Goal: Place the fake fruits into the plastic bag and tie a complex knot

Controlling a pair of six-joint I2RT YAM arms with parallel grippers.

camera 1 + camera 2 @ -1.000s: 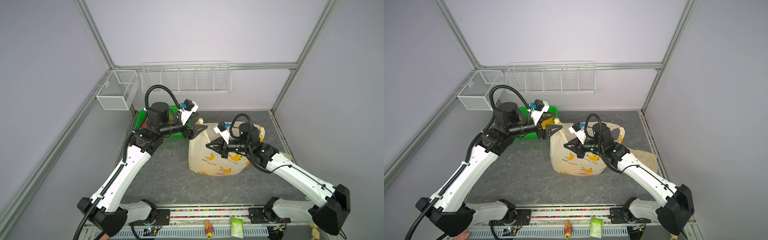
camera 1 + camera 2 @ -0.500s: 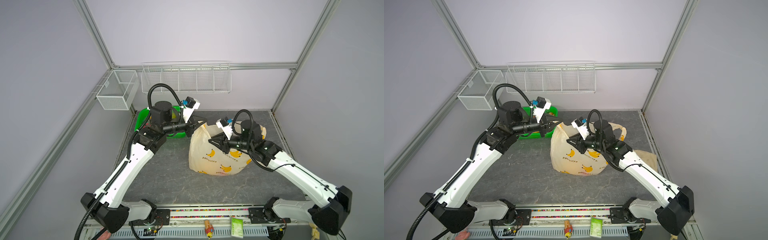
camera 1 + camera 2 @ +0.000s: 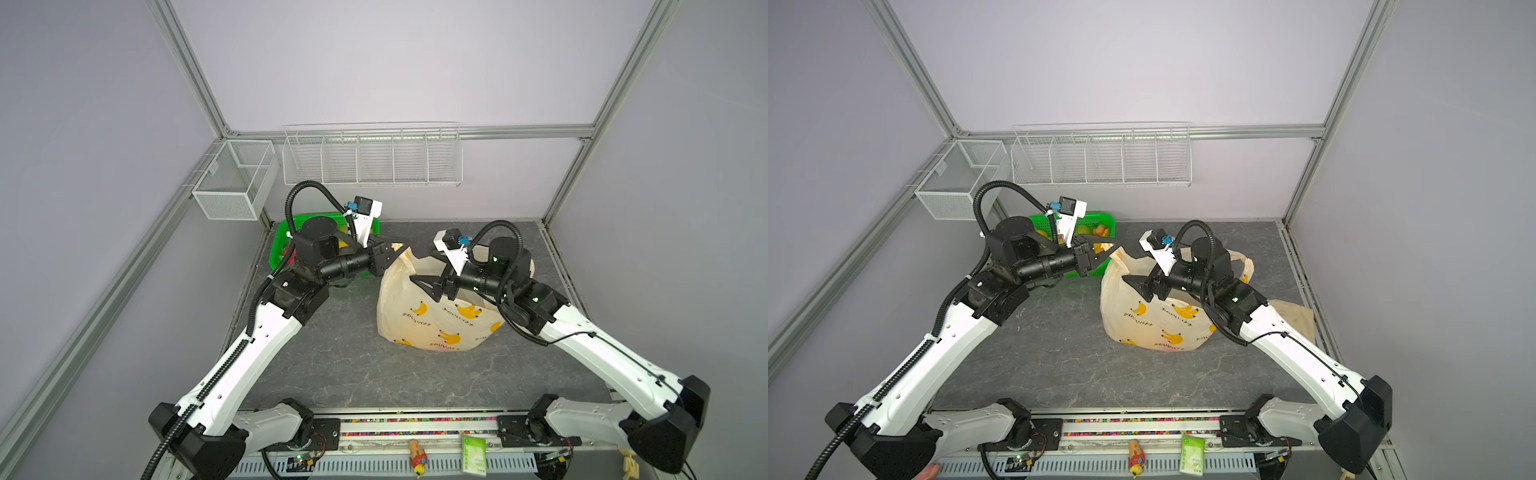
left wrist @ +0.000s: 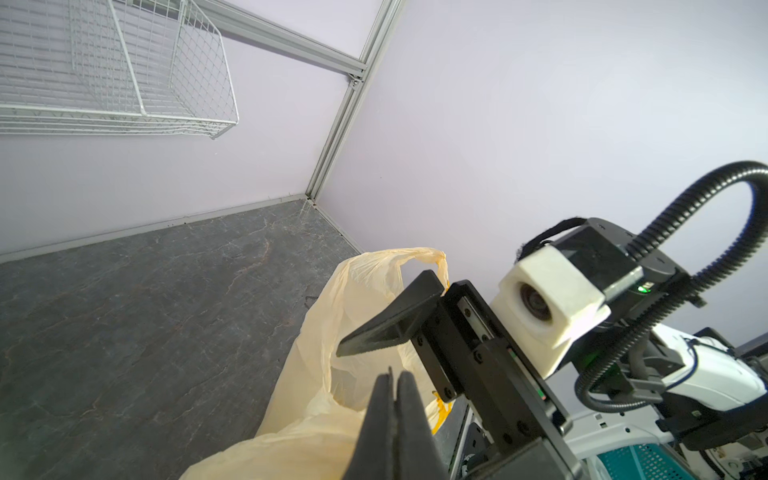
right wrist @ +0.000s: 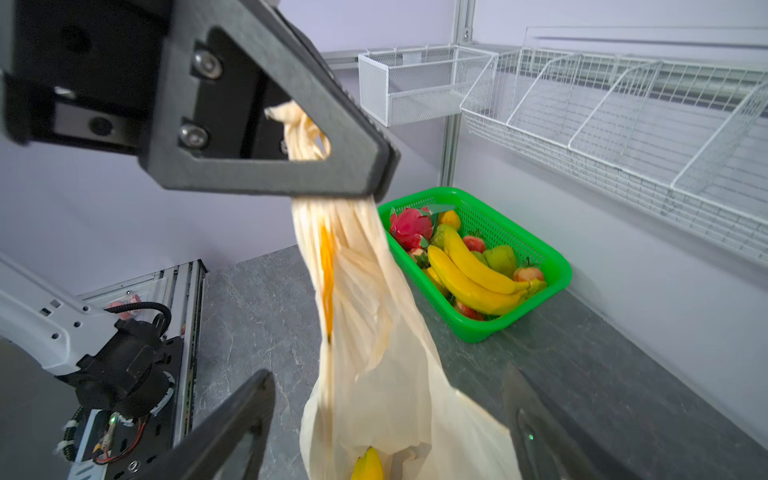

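Note:
The cream plastic bag [image 3: 436, 324] [image 3: 1154, 324] with printed bananas stands on the grey table. My left gripper [image 3: 401, 248] [image 3: 1115, 246] [image 4: 394, 374] is shut on one handle and holds it up; in the right wrist view the handle hangs from its tips [image 5: 380, 178]. My right gripper [image 3: 424, 268] [image 3: 1138, 270] [image 5: 384, 380] is open, with the bag's upper part [image 5: 374, 374] loose between its fingers. The other handle [image 3: 1246, 266] lies slack behind the right wrist. The fake fruits [image 5: 469, 266] [image 3: 1096, 229] lie in a green basket. No knot is in view.
The green basket [image 5: 557, 266] [image 3: 282, 237] sits at the back left behind the left arm. White wire baskets [image 3: 370, 162] [image 3: 232, 183] hang on the walls. A cream glove [image 3: 1291, 320] lies at the right. A green card [image 3: 473, 453] rests on the front rail.
My left gripper moved in and closed on the bag handle. My right gripper, shut on the bag a second ago, has opened and let go.

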